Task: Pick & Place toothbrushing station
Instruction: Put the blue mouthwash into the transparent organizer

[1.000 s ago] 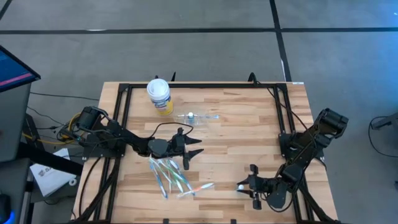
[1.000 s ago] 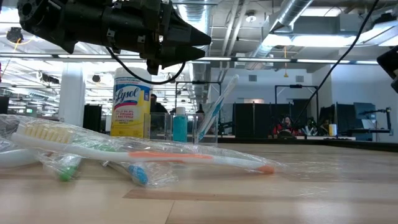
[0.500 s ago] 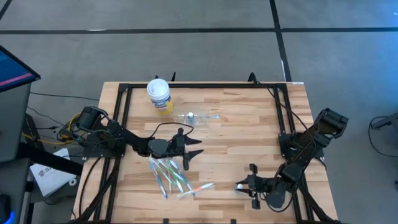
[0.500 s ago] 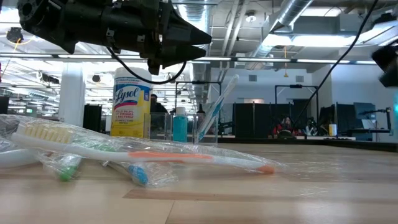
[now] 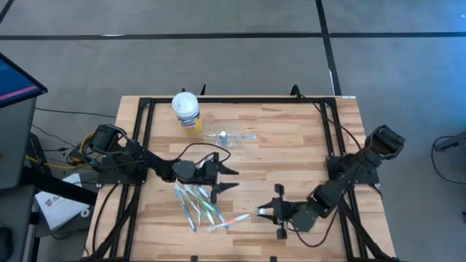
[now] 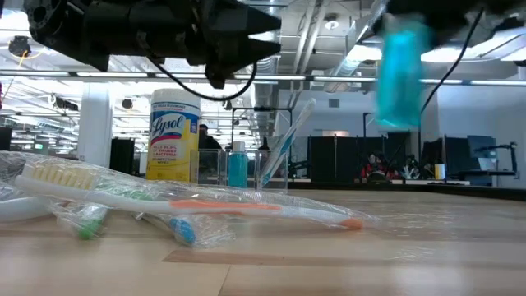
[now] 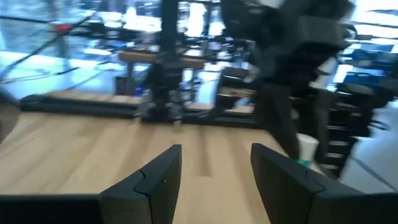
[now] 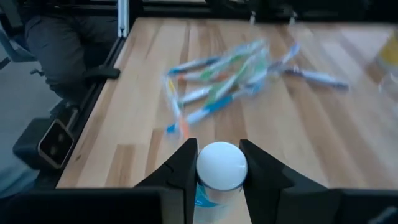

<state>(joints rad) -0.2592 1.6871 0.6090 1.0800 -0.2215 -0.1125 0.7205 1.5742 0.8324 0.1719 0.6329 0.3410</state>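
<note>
**Right arm carrying the tube toward the left gripper**

At the left of the high view, the left arm is reaching toward the middle of the table, and the left gripper (image 5: 222,178) is hovering with its fingers partly open and nothing between them, just above the heap of toothbrushes (image 5: 204,206) lying in clear wrappers in the lower centre. The yellow canister (image 5: 187,111) is standing in the upper left of the table, and the clear cup (image 5: 224,138) is sitting just to its right, with one toothbrush already leaning in it.

Toward the lower right, the right gripper (image 5: 271,215) is holding the blue tube (image 8: 219,171) clear of the table, fingers partly closed against its sides, white cap facing the wrist camera. In the low view the tube (image 6: 400,74) is hanging upright in the upper right.

To do this well, the right arm should probably be keeping the tube upright, and passing it to the left gripper, which can then lower it beside or into the cup before letting go.
</note>
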